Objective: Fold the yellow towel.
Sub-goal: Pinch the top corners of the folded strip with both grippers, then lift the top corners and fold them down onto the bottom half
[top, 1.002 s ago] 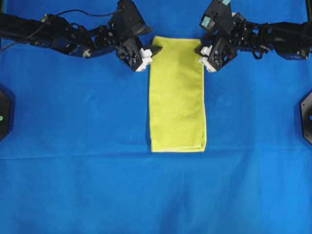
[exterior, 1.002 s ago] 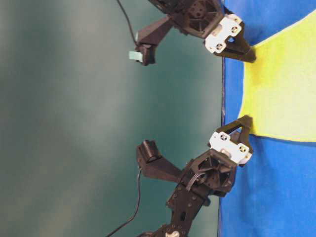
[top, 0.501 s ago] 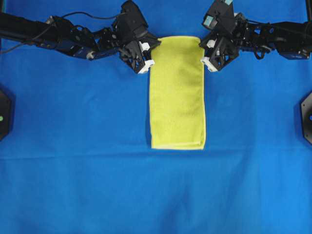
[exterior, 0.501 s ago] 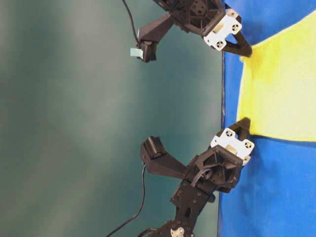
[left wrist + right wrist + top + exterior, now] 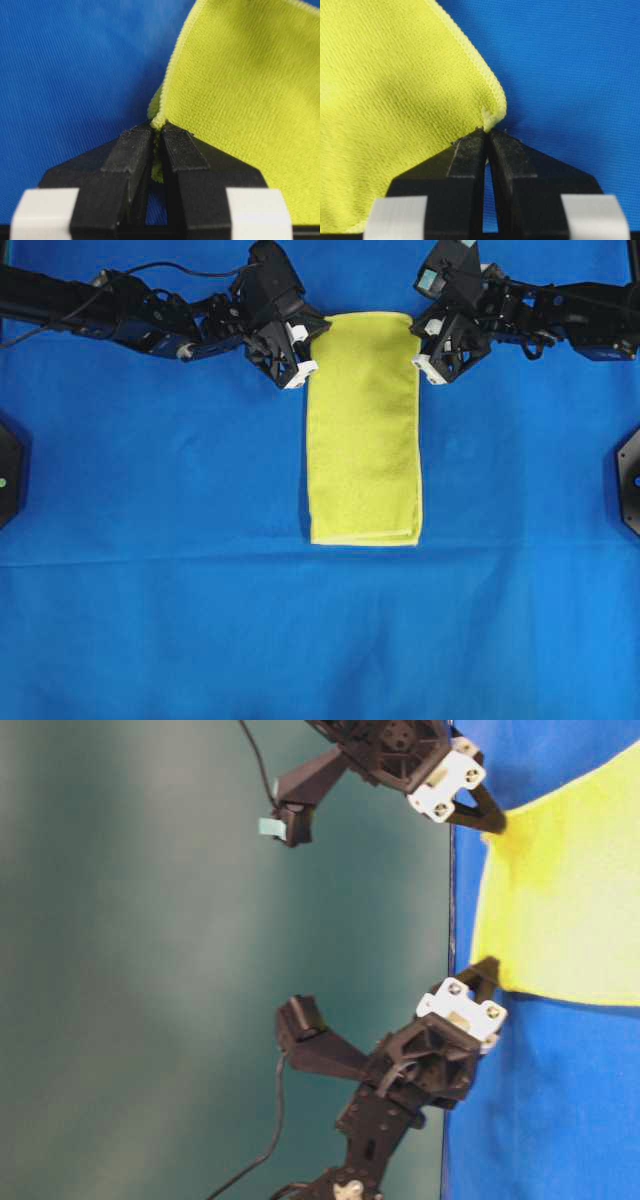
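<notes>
- Overhead view: the yellow towel [image 5: 363, 430] lies as a tall, narrow folded strip on the blue sheet [image 5: 320, 640], its paler hem along the lower short edge. The left gripper [image 5: 312, 337] meets the towel's upper left corner, and the right gripper [image 5: 416, 340] meets its upper right corner. Both black arms reach in from the left and right edges, near the top, one on each side of the towel. Two dark mounts sit at the sheet's far left and right borders, well apart from the towel.
- Table-level view: the picture is turned sideways. The towel [image 5: 570, 890] spans between the two grippers, its pinched corners still down at the sheet [image 5: 540, 1120]. A plain green backdrop [image 5: 130, 960] fills the side away from the towel.
- Left wrist view: the left gripper [image 5: 156, 131] has its black fingers [image 5: 131, 150] pressed together on the towel [image 5: 240, 100] corner.
- Right wrist view: the right gripper [image 5: 486, 132] is likewise clamped on the hem at the towel [image 5: 395, 110] corner.
</notes>
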Robot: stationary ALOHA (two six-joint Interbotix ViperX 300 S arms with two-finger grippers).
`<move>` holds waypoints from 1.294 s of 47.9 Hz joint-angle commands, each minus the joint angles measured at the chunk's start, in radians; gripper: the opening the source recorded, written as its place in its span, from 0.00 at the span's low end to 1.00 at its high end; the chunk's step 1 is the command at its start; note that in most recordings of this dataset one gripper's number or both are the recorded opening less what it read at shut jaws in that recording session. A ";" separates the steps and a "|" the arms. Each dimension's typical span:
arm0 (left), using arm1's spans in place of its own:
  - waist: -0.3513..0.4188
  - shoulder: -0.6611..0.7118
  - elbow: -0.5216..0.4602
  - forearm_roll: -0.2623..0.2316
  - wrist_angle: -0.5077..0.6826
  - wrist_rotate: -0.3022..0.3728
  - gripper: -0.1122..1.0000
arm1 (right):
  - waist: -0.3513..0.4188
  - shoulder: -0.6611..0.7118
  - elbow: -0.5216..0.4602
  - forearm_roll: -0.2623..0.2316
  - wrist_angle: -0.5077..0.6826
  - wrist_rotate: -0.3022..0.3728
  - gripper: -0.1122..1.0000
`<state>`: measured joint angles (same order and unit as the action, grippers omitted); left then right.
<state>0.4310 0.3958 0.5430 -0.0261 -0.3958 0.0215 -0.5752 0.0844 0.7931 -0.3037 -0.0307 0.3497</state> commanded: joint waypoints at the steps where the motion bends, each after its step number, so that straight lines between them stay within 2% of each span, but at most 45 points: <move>1: 0.015 -0.051 -0.020 -0.002 -0.003 0.015 0.13 | -0.021 -0.051 -0.014 -0.002 0.006 -0.003 0.12; 11: 0.035 -0.051 -0.054 -0.002 0.017 0.069 0.13 | -0.055 -0.055 -0.023 -0.005 0.021 -0.009 0.12; 21: 0.035 -0.071 -0.069 -0.002 0.064 0.075 0.13 | -0.061 -0.063 -0.021 -0.005 0.023 0.000 0.12; 28: 0.012 -0.127 -0.055 -0.002 0.118 0.078 0.13 | -0.046 -0.126 -0.017 0.000 0.064 0.002 0.12; 43: -0.066 -0.295 0.014 -0.002 0.216 0.109 0.13 | 0.077 -0.331 0.008 0.003 0.195 0.009 0.12; 55: -0.183 -0.328 0.066 -0.002 0.276 0.091 0.13 | 0.222 -0.394 0.074 0.005 0.215 0.074 0.12; 62: -0.278 -0.327 0.075 -0.002 0.336 0.087 0.13 | 0.321 -0.400 0.091 0.005 0.229 0.098 0.12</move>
<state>0.1963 0.0951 0.6213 -0.0276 -0.0813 0.1104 -0.2945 -0.3007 0.8851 -0.3007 0.1887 0.4387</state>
